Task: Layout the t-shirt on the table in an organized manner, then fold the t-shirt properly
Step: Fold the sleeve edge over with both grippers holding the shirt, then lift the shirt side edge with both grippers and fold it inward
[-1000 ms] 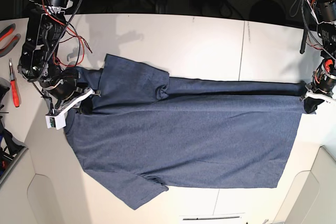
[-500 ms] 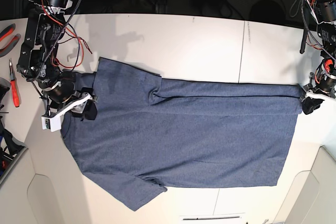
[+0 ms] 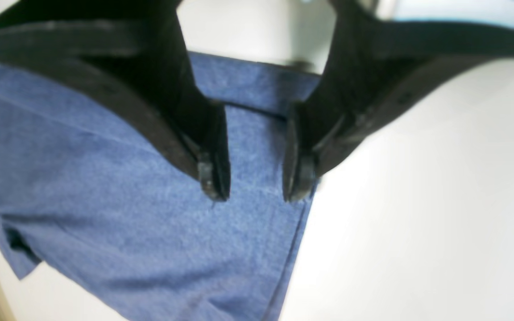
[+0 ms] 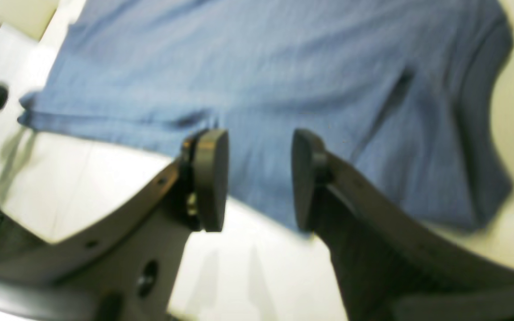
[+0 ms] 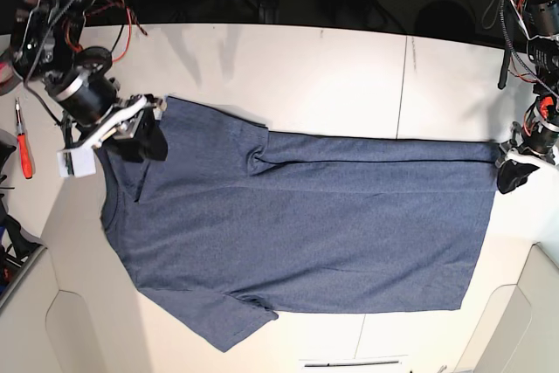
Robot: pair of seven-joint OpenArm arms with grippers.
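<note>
Navy-blue heathered t-shirt (image 5: 297, 224) is lying flat across the white table (image 5: 349, 76), plain side up, one sleeve creased. The right gripper (image 4: 259, 178) is hovering over its collar end, jaws parted, gripping nothing. The left gripper (image 3: 250, 178) is standing over the hem corner, jaws likewise apart and empty.

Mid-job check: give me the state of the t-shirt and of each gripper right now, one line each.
t-shirt: spread flat on the table, far long edge folded over, far sleeve still sticking out past it, near sleeve out.
left gripper: open, empty, over the hem corner.
right gripper: open, empty, above the shirt's edge near the collar.
</note>
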